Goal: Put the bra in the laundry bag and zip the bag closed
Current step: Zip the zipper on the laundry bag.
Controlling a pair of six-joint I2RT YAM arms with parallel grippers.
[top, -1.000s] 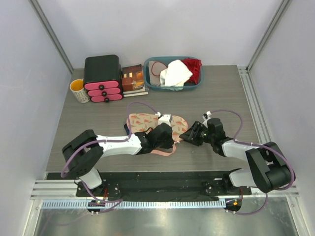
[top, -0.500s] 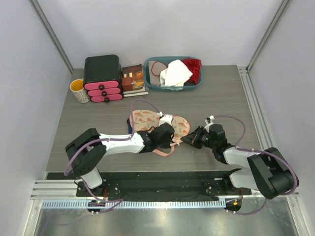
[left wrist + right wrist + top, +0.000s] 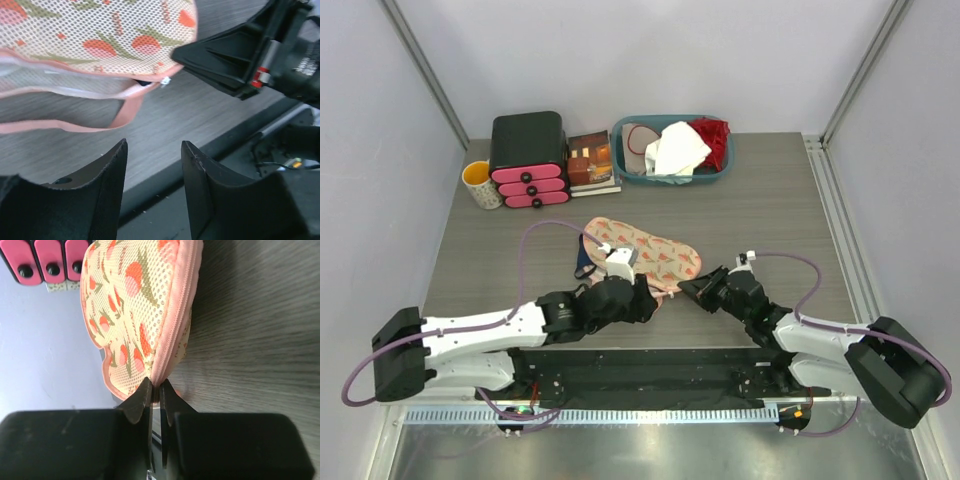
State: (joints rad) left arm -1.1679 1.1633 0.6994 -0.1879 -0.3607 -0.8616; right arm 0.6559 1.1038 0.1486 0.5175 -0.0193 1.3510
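Two grippers meet at the right end of the laundry bag (image 3: 645, 252), which lies about mid-table, toward the near edge of the table (image 3: 770, 190). The right gripper (image 3: 155, 392) is pinched tight on the bag's seam at the zipper (image 3: 173, 310); whether it has the pull tab or only fabric I cannot tell. The left gripper (image 3: 152, 172) stands with jaws apart and nothing between them, just off the bag's near side, where the pink trim (image 3: 125, 110) gapes. The bra (image 3: 582, 270) seems largely inside, with a dark navy bit showing at the bag's left end. Zipping looks to be the step in hand. The next move calls for the left gripper to take hold at the zip while the right keeps holding the bag's right end, with that loose bit tucked in first.
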